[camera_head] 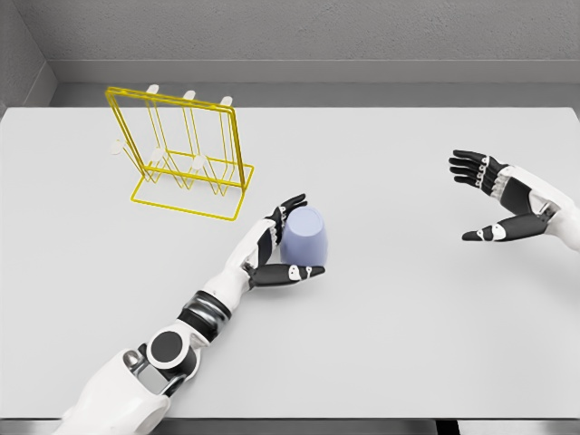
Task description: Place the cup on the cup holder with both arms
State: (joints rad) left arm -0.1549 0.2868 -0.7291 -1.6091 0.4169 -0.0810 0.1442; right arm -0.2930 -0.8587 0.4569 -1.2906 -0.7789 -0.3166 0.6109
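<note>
Left fingers (288,237) around cup (304,234) — touching

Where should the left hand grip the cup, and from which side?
Grip the cup around its smooth side wall, coming from its left, where the left hand already brackets it, fingers behind, thumb in front. No handle shows. The right hand hovers open, far right.

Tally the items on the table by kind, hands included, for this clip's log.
Cup, lavender, in the left hand's grasp: 1
Cup holder, yellow wire rack with white pegs: 1
Robot hands: 2, the left hand and the right hand, the latter open and apart from the cup
Total: 4
</note>
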